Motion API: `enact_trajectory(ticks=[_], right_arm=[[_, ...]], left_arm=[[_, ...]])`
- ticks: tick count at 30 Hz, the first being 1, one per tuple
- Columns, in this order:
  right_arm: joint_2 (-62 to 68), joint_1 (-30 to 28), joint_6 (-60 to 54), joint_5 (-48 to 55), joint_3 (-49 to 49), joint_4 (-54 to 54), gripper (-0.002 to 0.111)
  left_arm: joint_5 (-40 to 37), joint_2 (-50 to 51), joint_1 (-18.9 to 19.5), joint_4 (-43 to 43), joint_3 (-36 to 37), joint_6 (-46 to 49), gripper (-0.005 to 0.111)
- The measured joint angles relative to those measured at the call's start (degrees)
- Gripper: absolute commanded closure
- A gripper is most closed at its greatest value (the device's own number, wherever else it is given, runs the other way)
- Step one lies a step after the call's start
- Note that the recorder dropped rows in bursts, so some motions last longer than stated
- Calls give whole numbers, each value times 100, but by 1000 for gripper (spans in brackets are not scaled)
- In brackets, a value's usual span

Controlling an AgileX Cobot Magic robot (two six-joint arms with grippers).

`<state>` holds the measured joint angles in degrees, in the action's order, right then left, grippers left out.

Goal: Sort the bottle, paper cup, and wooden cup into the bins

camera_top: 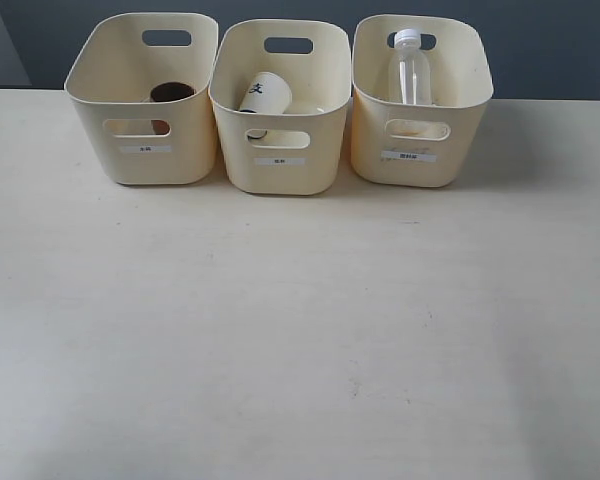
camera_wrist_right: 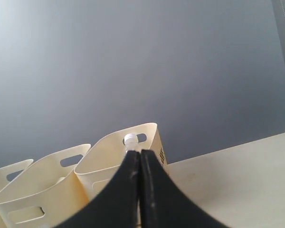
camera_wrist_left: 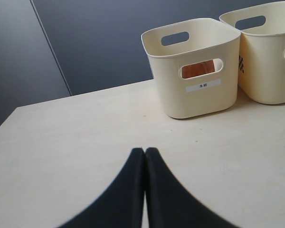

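Note:
Three cream bins stand in a row at the back of the table. The clear bottle (camera_top: pixel 411 70) with a white cap stands upright in the right bin (camera_top: pixel 420 150). The white paper cup (camera_top: pixel 264 95) leans tilted inside the middle bin (camera_top: pixel 280 165). In the left bin (camera_top: pixel 145 155) sits the dark wooden cup (camera_top: pixel 171 93); its reddish-brown side (camera_wrist_left: pixel 198 69) shows through the handle cut-out. Neither arm appears in the exterior view. My left gripper (camera_wrist_left: pixel 145 151) is shut and empty, held well above the table. My right gripper (camera_wrist_right: pixel 140 154) is shut and empty, with the bottle's cap (camera_wrist_right: pixel 130 139) beyond it.
The pale wooden table (camera_top: pixel 300 330) stretches in front of the bins. A dark grey wall (camera_top: pixel 540 40) rises behind them. Each bin carries a small white label (camera_top: pixel 279 160) on its front.

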<state>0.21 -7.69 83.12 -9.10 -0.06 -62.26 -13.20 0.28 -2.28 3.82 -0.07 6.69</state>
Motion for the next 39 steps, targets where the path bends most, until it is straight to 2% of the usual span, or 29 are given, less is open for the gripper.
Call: enact_trajectory(ticks=[4,10,13,17,20,23,26,39], right_arm=[[0,0,-125,0,0,531,109],[0,0,-1802,160,0,2836,109],[0,0,-3230,755,0,4488,109],[0,0,-5985,1730,0,6608,109],[0,0,-7520,1989,0,7621,109],[0,0,-8190,2058,0,7949,109],[0,0,-8363,2095,0,7959,109],[0,0,-8423,2642,0,7367,109]], left_arm=[[0,0,0,0,0,0,107],[0,0,0,0,0,0,107],[0,0,0,0,0,0,107],[0,0,0,0,0,0,107],[0,0,0,0,0,0,107],[0,0,0,0,0,0,107],[0,0,0,0,0,0,107],[0,0,0,0,0,0,107]])
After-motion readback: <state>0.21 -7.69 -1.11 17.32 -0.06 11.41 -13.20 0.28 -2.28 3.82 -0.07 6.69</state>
